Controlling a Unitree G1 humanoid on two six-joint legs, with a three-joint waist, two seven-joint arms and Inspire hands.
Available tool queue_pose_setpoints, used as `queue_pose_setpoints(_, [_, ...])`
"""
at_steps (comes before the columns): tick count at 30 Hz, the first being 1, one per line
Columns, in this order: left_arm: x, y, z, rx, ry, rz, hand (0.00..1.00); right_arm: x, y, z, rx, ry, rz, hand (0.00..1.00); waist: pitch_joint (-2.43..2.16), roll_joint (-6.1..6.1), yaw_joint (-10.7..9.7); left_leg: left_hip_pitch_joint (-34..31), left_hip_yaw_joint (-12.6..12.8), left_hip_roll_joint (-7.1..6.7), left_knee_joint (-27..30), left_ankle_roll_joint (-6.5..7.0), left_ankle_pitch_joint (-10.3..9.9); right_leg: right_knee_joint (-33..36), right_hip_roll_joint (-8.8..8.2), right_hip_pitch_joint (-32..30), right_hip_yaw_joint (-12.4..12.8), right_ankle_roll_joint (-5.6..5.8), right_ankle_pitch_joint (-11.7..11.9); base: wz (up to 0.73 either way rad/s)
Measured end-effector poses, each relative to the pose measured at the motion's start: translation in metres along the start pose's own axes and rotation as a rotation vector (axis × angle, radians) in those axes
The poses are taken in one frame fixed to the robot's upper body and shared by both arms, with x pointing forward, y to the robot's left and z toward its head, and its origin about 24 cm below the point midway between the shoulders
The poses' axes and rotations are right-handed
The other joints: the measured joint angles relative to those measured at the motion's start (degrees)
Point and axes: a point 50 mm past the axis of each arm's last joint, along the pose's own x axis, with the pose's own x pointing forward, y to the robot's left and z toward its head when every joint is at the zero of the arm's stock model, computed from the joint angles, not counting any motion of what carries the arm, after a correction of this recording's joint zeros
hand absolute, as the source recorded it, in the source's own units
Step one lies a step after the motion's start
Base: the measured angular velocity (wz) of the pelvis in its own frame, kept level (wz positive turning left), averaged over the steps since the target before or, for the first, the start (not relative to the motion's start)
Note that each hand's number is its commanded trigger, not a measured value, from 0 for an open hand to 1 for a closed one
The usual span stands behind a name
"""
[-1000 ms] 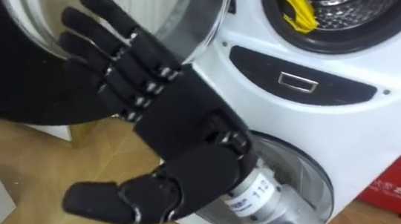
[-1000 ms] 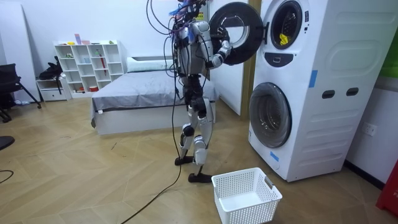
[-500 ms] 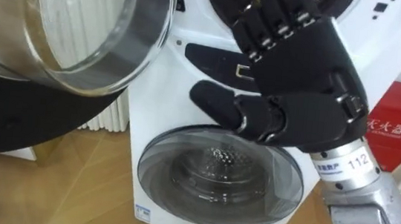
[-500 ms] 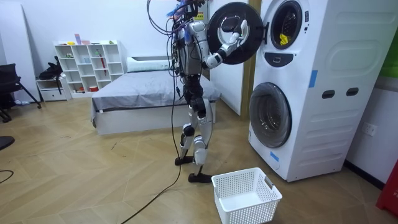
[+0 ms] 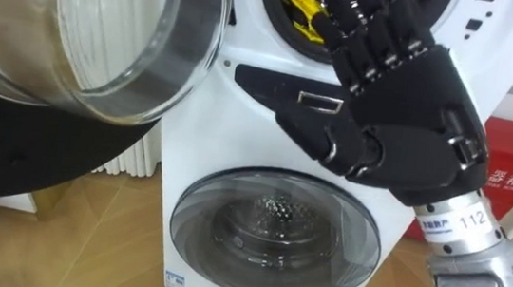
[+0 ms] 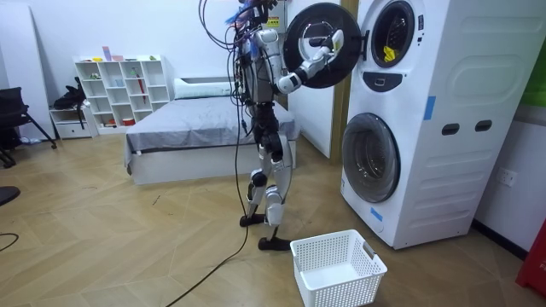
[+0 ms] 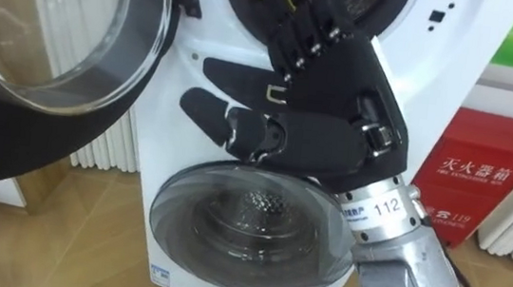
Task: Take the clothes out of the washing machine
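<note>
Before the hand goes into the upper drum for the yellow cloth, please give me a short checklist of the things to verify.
1. Upper door swung open: ok.
2. Yellow cloth lying at the opening of the drum: ok.
3. Right hand open and empty: ok.
4. Hand inside the drum: not ok; in the room view it is short of the opening, in front of the door.
5. White basket on the floor near the lower machine: ok.
6. More clothes deeper in the drum: cannot tell.
</note>
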Motion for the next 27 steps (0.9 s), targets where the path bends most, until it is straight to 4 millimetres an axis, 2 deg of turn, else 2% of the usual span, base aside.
queue_pose_setpoints(2, [0.000,0.000,-0.002,0.009,0.005,-0.008,0.00,0.000,-0.001,-0.001,-0.050,0.017,-0.007,0.00,0.16,0.15,0.0,0.1,0.0,0.02,-0.6,0.00,0.0,-0.1,0.14,-0.1,0.0,0.01,0.0,0.00])
queue_pose_setpoints(6, [0.000,0.002,-0.005,0.006,0.024,-0.014,0.00,-0.002,-0.006,-0.009,-0.097,0.060,-0.046,0.00,0.21,0.06,0.4,0.2,-0.1,0.05,-0.8,0.01,0.0,-0.1,0.18,0.0,-0.2,0.01,0.0,0.00])
queue_pose_setpoints(9, [0.000,0.002,-0.006,0.007,0.031,-0.013,0.00,-0.005,-0.017,-0.023,-0.131,0.130,-0.124,0.00,0.26,-0.09,0.9,0.3,-0.1,0.05,-0.7,0.02,0.0,-0.1,0.12,0.1,-0.3,0.01,0.0,0.00])
queue_pose_setpoints(15, [0.000,0.002,-0.006,0.004,0.043,-0.014,0.00,-0.004,-0.034,-0.037,-0.241,0.204,-0.251,0.00,0.77,-0.36,2.4,-0.5,0.0,0.14,1.4,-0.13,-0.1,0.5,0.02,0.0,-0.3,-0.18,-0.2,-0.02])
queue_pose_setpoints(18, [0.000,0.004,-0.007,0.015,0.050,-0.010,0.00,0.003,-0.042,-0.042,-0.304,0.229,-0.286,0.00,0.93,-0.49,3.0,-1.6,0.0,0.64,6.6,-0.71,-1.2,3.8,-0.21,-0.8,-0.1,-0.74,-2.5,-0.02])
queue_pose_setpoints(21, [0.000,0.010,-0.011,0.028,0.058,-0.007,0.00,0.002,-0.048,-0.049,-0.342,0.261,-0.340,0.00,0.74,-1.67,4.8,-5.5,-0.1,1.99,17.0,-0.88,-1.8,7.1,-0.18,-1.4,0.2,-2.09,-5.4,-0.04])
queue_pose_setpoints(22, [-0.001,0.009,-0.016,0.029,0.075,-0.011,0.00,0.004,-0.049,-0.049,-0.356,0.259,-0.355,0.00,0.88,-1.54,4.9,-8.2,-0.2,3.23,23.2,-0.87,-1.8,7.4,0.08,-0.7,0.3,-2.72,-6.0,0.00])
queue_pose_setpoints(23, [-0.002,0.007,-0.022,0.028,0.095,-0.019,0.00,0.007,-0.051,-0.047,-0.365,0.249,-0.372,0.00,0.87,-1.26,5.4,-10.5,-1.6,3.97,28.2,-0.29,-1.4,8.0,0.70,0.2,0.7,-3.48,-6.7,0.00])
queue_pose_setpoints(24, [-0.003,0.006,-0.024,0.029,0.101,-0.024,0.00,0.008,-0.052,-0.046,-0.367,0.242,-0.381,0.00,0.81,-1.21,5.4,-11.6,-2.4,3.80,29.0,-0.28,-2.1,8.1,0.84,0.5,0.8,-3.78,-7.0,0.00])
queue_pose_setpoints(25, [-0.005,0.003,-0.029,0.027,0.119,-0.035,0.00,0.009,-0.054,-0.044,-0.369,0.227,-0.401,0.00,0.98,-1.39,5.4,-14.0,-2.8,2.62,27.8,0.15,-3.1,8.1,0.81,0.9,0.6,-4.40,-7.6,0.00])
queue_pose_setpoints(26, [-0.006,0.001,-0.035,0.028,0.136,-0.051,0.00,0.010,-0.056,-0.042,-0.380,0.221,-0.419,0.00,1.02,-1.44,5.7,-17.2,-3.2,1.22,25.5,0.06,-3.0,8.0,0.73,1.2,0.7,-4.53,-8.0,-0.06])
queue_pose_setpoints(27, [-0.007,0.000,-0.037,0.032,0.145,-0.056,0.00,0.011,-0.057,-0.041,-0.385,0.218,-0.423,0.00,1.04,-1.46,5.8,-18.7,-3.2,0.49,23.6,-0.06,-2.6,8.0,0.73,1.3,0.8,-4.51,-8.2,-0.19])
